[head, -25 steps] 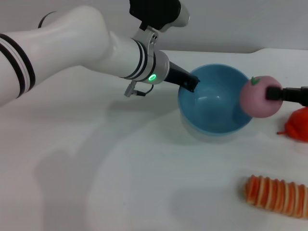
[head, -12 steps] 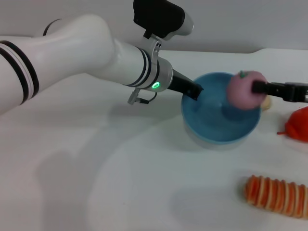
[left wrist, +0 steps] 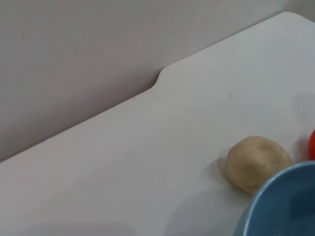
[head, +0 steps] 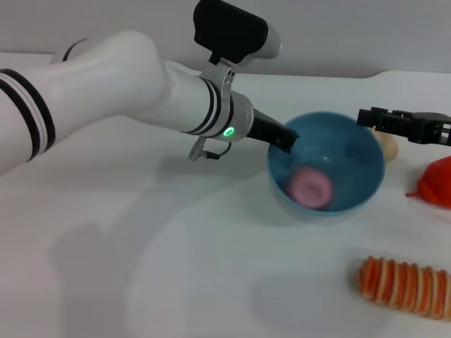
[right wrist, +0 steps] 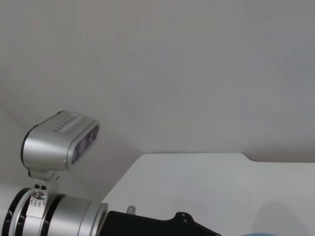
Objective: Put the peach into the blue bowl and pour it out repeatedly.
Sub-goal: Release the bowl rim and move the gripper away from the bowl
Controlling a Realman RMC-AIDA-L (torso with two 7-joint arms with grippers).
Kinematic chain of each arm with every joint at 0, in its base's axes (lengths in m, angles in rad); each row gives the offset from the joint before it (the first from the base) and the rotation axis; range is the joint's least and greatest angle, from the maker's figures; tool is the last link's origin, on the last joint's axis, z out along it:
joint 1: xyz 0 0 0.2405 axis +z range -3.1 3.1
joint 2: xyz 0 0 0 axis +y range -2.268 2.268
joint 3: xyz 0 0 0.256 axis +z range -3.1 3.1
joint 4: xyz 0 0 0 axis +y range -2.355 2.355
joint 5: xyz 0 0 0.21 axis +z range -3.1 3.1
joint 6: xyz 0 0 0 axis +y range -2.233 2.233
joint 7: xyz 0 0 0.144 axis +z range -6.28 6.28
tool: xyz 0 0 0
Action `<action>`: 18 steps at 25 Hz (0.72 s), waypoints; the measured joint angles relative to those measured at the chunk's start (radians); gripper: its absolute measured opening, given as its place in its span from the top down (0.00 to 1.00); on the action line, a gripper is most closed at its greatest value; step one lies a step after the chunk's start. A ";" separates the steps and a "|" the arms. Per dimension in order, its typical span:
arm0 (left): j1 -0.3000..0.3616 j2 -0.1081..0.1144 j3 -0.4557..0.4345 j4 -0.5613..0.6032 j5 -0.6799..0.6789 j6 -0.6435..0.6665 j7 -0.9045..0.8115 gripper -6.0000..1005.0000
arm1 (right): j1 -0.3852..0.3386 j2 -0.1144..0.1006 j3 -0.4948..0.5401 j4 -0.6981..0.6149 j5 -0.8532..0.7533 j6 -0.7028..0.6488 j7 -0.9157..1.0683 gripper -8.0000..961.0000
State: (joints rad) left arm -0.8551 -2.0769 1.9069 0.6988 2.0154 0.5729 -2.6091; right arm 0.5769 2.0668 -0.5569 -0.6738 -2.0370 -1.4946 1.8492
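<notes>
The peach [head: 311, 186] lies inside the blue bowl [head: 366, 151] on the white counter [head: 211, 282]. Left gripper [head: 285, 139] — fingers clamped on the bowl's far-left rim. Right gripper [head: 368, 117] — above the far-right rim, fingers parted and holding nothing. A beige lumpy ball [left wrist: 258, 163] sits just beside the bowl.

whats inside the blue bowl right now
The peach lies inside the blue bowl, low against its near wall. The left hand grips the bowl's rim. Nothing else shows in the bowl; the near wall hides the peach's underside.
</notes>
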 joint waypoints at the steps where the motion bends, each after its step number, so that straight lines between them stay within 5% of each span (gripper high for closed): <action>1: -0.001 0.000 0.000 -0.001 0.000 -0.003 0.000 0.99 | -0.002 0.000 0.002 0.000 0.005 0.000 0.000 0.60; 7: -0.011 0.005 0.000 -0.008 0.000 0.049 0.000 0.99 | -0.071 -0.003 0.010 0.000 0.123 0.066 -0.015 0.48; 18: -0.004 -0.002 0.101 -0.006 0.000 0.031 0.000 0.99 | -0.119 0.002 0.012 0.006 0.147 0.100 -0.039 0.49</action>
State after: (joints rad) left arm -0.8595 -2.0791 2.0084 0.6924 2.0153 0.6041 -2.6093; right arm 0.4578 2.0691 -0.5449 -0.6679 -1.8897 -1.3946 1.8099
